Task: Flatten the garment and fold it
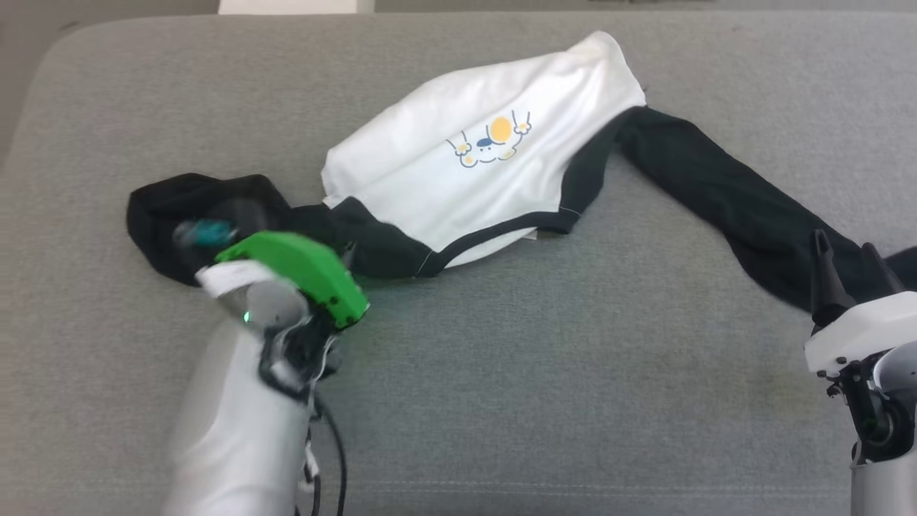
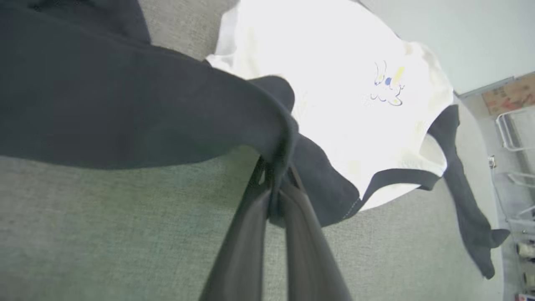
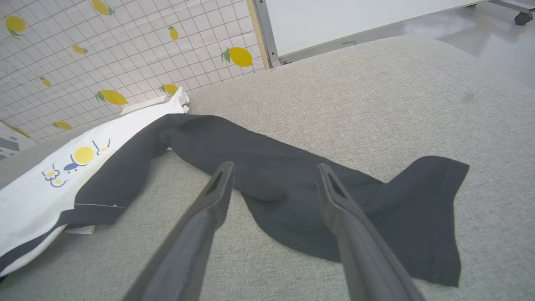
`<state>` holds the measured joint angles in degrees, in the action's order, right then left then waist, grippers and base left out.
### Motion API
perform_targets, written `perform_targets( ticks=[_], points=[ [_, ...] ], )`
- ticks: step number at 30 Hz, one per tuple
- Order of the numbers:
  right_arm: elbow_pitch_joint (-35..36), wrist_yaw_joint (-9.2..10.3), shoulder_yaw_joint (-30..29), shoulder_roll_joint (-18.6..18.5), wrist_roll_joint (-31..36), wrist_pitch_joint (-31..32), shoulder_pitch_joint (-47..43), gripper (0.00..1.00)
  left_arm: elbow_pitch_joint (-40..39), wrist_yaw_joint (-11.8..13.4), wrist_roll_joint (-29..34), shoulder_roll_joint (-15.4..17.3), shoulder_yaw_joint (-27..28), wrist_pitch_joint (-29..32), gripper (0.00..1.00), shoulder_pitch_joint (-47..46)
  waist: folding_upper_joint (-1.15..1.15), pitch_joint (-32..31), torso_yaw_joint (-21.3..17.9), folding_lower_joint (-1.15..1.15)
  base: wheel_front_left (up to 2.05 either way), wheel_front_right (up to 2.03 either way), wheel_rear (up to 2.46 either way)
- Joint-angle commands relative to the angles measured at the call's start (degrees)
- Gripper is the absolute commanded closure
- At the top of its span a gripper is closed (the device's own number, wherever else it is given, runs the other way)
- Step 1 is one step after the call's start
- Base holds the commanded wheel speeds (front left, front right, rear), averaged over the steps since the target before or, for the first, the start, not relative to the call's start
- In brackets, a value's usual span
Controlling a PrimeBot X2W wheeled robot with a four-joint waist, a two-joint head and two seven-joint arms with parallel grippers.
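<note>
L: left tool (image 2: pixel 278 180) pinched closed on garment (image 2: pixel 104 104), forearm reaching forward | R: right tool (image 3: pixel 274 169) fingers spread wide

The desk (image 1: pixel 501 373) is big, with a soft grey cloth top and round corners. Past its far edge is a white wall with thin grey squares and yellow lemons (image 3: pixel 125 50). Next to it stands a white board (image 3: pixel 355 16) in a metal frame. The floor (image 3: pixel 493 37) is grey and shiny, with a small dark wheel (image 3: pixel 523 17) on it. Elsewhere, a brown cardboard box (image 2: pixel 508 98) sits by a pale wall (image 2: pixel 459 29), near a wire rack (image 2: pixel 514 133).
</note>
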<state>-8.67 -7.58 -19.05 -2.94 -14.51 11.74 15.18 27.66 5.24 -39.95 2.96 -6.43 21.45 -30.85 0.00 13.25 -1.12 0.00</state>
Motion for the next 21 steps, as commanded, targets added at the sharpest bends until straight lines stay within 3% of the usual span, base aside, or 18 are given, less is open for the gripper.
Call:
perform_targets(
  ticks=[1,9,13,14,15,18,21],
  points=[
    [-0.3,0.09,0.0,0.1,0.5,-0.3,-0.5,0.00,-2.3,-0.4,-4.0,0.0,1.0,-1.0,1.00,3.5,0.00,-2.1,2.2,0.00,0.00,0.00,0.00],
    [-1.2,0.09,0.7,0.1,0.7,0.1,-1.1,0.00,-8.3,4.4,-24.2,-0.1,-3.1,-3.5,1.00,19.4,0.00,-3.5,5.1,0.00,0.00,0.00,0.00],
    [-1.8,0.09,1.6,0.1,0.7,0.2,-1.3,0.00,-6.5,6.5,-27.9,-0.1,-6.1,-5.2,1.00,21.3,0.00,-4.0,5.2,0.00,0.00,0.00,0.00],
    [-1.9,0.09,1.8,0.1,0.7,0.2,-1.4,0.00,-6.4,6.6,-27.4,-0.1,-6.7,-5.6,0.86,21.2,0.00,-4.1,5.2,0.00,0.00,0.00,0.00],
    [-2.0,0.09,1.9,0.1,0.6,0.2,-1.7,0.00,-6.7,6.4,-27.1,-0.1,-6.8,-6.2,0.00,20.9,0.00,-4.4,5.2,0.00,0.00,0.00,0.00],
    [-2.2,0.09,1.9,0.1,0.7,0.3,-2.4,0.00,-9.0,6.6,-25.1,1.9,-6.8,-7.5,0.00,20.2,0.00,-5.0,5.2,0.00,0.00,0.00,0.00],
    [-2.1,0.09,2.0,0.1,0.9,0.7,-2.7,0.00,-13.8,8.4,-21.2,6.4,-6.6,-8.8,0.00,20.1,0.00,-5.4,5.1,0.00,0.00,0.00,0.00]
  ],
)
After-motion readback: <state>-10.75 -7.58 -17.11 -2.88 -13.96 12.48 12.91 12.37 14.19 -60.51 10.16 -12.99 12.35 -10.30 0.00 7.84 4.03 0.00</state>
